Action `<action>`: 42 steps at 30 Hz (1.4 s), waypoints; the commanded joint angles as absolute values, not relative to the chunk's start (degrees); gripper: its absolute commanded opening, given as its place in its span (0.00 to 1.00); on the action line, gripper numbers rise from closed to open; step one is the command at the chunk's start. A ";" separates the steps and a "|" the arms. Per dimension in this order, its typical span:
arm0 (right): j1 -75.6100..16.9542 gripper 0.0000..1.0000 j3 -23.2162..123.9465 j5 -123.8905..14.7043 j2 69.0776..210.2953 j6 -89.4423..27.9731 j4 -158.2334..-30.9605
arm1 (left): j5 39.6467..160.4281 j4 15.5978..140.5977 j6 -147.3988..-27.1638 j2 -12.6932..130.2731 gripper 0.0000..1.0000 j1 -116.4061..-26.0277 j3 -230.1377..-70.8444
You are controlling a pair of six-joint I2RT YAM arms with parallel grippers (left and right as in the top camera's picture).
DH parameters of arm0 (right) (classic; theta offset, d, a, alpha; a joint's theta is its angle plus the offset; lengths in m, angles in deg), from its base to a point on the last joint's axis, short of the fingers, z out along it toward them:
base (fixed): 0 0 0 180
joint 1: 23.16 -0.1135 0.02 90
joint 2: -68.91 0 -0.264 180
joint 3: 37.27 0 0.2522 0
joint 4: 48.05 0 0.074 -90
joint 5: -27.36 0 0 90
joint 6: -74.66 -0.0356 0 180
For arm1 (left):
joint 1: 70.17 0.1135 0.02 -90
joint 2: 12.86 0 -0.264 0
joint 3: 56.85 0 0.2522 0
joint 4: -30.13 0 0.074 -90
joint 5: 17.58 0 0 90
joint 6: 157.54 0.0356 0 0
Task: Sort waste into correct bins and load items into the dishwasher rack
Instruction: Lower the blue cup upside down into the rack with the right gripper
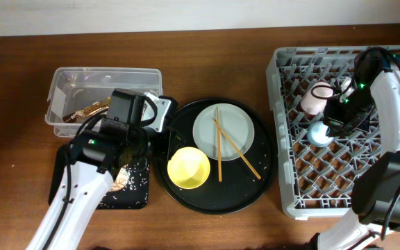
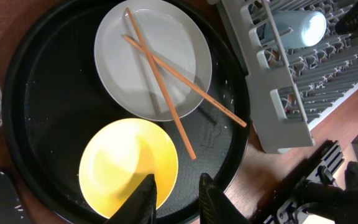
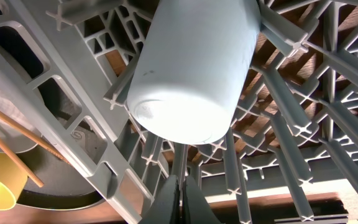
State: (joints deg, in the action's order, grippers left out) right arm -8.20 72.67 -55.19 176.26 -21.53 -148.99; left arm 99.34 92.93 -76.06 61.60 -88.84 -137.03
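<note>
"Where have the cups ended up?"

"Both are in the large grey plastic lattice rack (image 1: 280, 125) at the right end of the counter (image 1: 19, 55). The small blue cup (image 1: 317, 135) stands upside down among the upright pegs. The small pink cup (image 1: 314, 98) sits just behind it, nearer the back wall."

"And the arm over there?"

"The right fingers (image 3: 179, 194) are pressed together with nothing between them. They sit near the top of the rack just beside the blue cup's base, though I can't tell whether they touch it."

"What's left on the big tray?"

"The large round black tray (image 1: 252, 180) holds the pale grey-white round plate (image 1: 240, 121), with the two thin wooden chopsticks (image 1: 218, 139) crossed over it and their ends poking past its rim. The yellow bowl (image 1: 188, 169) sits upright just in front of the plate."

"Is the other arm on the bowl?"

"The left fingers (image 2: 148, 196) are parted a little. One hangs over the inside of the bowl's near edge and the other over bare tray, and they hover well above the bowl."

"And the rubbish?"

"A shiny gold-brown wrapper (image 1: 89, 110) lies in the clear rectangular plastic tub (image 1: 106, 71) at the back left. Tan crumbly scraps (image 1: 121, 179) are scattered in the shallow black rectangular tray (image 1: 134, 194) in front of it, half hidden under the arm."
</note>
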 commanded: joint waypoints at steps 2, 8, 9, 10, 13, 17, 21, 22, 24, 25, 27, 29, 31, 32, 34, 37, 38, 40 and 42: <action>-8.20 0.05 71.97 -54.69 176.44 -21.34 -148.11 | 98.90 92.97 -74.70 61.42 0.23 -88.84 -136.63; -8.18 0.04 65.39 -54.71 176.44 -21.75 -139.72 | 98.90 93.04 -74.70 61.42 0.23 -88.84 -136.63; -8.14 0.04 65.13 -54.74 176.44 -21.75 -138.85 | 98.86 93.10 -74.70 61.42 0.23 -88.84 -136.63; -8.12 0.04 65.28 -54.87 176.44 -21.75 -137.99 | 98.49 93.10 -74.70 61.42 0.23 -88.84 -136.63; -8.03 0.04 68.01 -56.20 176.31 -21.77 -138.13 | 97.81 93.08 -74.70 61.42 0.23 -88.84 -136.63; -8.03 0.09 73.35 -57.62 176.20 -21.77 -139.76 | 97.81 93.15 -74.70 61.42 0.23 -88.84 -136.63; -8.03 0.21 75.38 -62.08 176.22 -25.25 -141.78 | 97.81 93.19 -74.70 61.42 0.23 -88.84 -136.63; -8.03 0.21 75.18 -62.06 176.24 -25.25 -141.97 | 97.81 93.21 -74.70 61.42 0.23 -88.84 -136.63; -8.05 0.19 74.94 -61.42 176.22 -25.25 -142.52 | 97.83 93.23 -74.70 61.42 0.23 -88.84 -136.63; -8.14 0.16 74.97 -59.98 176.22 -25.01 -142.96 | 97.83 93.26 -74.70 61.42 0.23 -88.84 -136.63; -8.12 0.09 75.27 -51.98 176.22 -20.57 -144.86 | 97.81 93.23 -74.70 61.42 0.23 -88.84 -136.63; -8.09 0.04 75.45 -45.93 176.22 -18.12 -147.50 | 97.83 93.26 -74.70 61.42 0.23 -88.84 -136.63; -8.09 0.04 75.36 -46.60 176.22 -18.12 -148.86 | 97.83 93.34 -74.70 61.42 0.23 -88.84 -136.63; -8.16 0.04 75.14 -47.96 176.22 -18.17 -148.88 | 97.83 93.45 -74.70 61.42 0.23 -88.84 -136.63; -8.14 0.04 74.44 -51.35 176.22 -19.37 -148.09 | 97.83 93.52 -74.70 61.42 0.23 -88.84 -136.63; -8.14 0.04 72.30 -56.16 176.22 -21.93 -145.21 | 97.83 93.50 -74.70 61.42 0.23 -88.84 -136.63; -8.14 0.04 71.47 -56.77 176.22 -22.54 -144.40 | 97.83 93.50 -74.70 61.42 0.23 -88.84 -136.63; -8.14 0.04 69.33 -57.10 176.22 -22.93 -142.50 | 97.83 93.50 -74.70 61.42 0.23 -88.84 -136.63; -8.14 0.04 67.18 -57.14 176.22 -22.91 -140.33 | 97.83 93.50 -74.70 61.42 0.23 -88.84 -136.63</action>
State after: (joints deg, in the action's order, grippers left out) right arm -8.25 70.07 -54.91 176.24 -21.62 -142.17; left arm 98.29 93.54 -76.06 61.60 -88.84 -137.01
